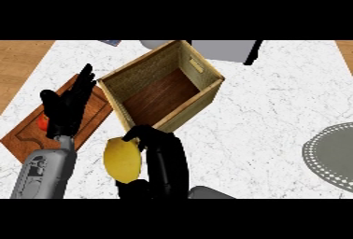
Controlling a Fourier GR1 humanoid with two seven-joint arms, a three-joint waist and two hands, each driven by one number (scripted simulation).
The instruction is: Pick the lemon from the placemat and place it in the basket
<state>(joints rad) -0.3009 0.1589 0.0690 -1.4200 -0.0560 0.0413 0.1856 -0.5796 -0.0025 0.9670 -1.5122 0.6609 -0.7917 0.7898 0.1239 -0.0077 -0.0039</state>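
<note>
The yellow lemon [122,160] is held above the counter, just in front of the basket's near corner. My right hand [162,161] is shut on it, fingers curled over its right side and top. The basket [201,70] is a rectangular wooden box with a dark wooden floor, open at the top and standing at the middle back. The grey placemat [332,156] lies at the right edge, partly cut off by the frame. My left hand [69,105] rests open, fingers up, at the left over a wooden board.
A brown wooden cutting board [31,135] lies at the left with a small red object [43,122] on it, partly hidden by my left hand. A grey appliance [224,49] stands behind the basket. White marble counter [262,121] lies between basket and placemat.
</note>
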